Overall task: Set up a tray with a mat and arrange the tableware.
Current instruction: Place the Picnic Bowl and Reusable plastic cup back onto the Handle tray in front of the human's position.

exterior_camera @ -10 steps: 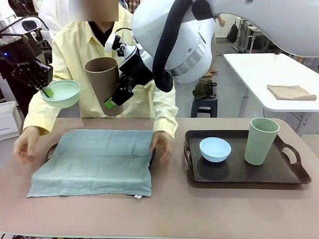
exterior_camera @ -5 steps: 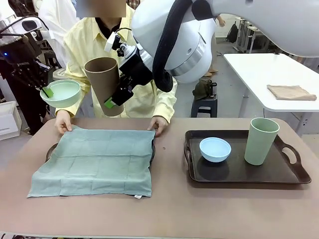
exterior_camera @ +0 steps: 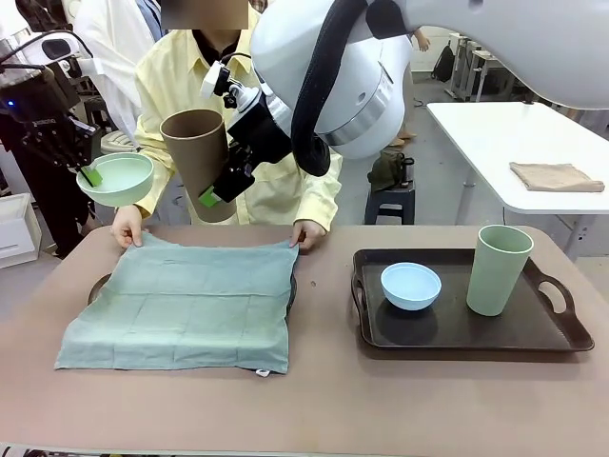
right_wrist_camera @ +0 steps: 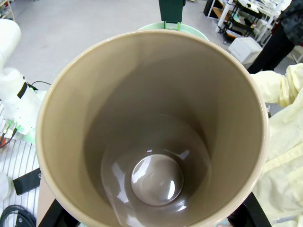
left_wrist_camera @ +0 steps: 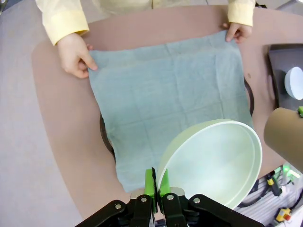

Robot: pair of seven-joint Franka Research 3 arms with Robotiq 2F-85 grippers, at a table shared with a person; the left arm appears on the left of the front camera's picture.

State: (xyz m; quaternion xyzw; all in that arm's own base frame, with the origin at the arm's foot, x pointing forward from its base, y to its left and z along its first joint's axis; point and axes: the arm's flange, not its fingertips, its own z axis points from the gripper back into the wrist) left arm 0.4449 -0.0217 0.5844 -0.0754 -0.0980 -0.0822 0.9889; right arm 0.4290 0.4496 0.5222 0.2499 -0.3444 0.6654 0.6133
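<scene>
My left gripper is shut on the rim of the pale mint bowl, held in the air above the table's far left. In its wrist view the bowl hangs over the mat, pinched between the green pads. My right gripper is shut on the tan cup, tilted and high above the mat; its inside looks empty. The teal mat covers a dark tray. A person's hands hold its far corners. The blue bowl and sage cup stand on the right-hand tray.
The person in a yellow shirt leans in at the far edge. A white side table with a folded tan cloth stands behind on the right. A white box sits at the far left.
The person's hands went from the mat's sides to its far corners and drew it a little away from me. Both arms stayed put with the bowl and cup.
</scene>
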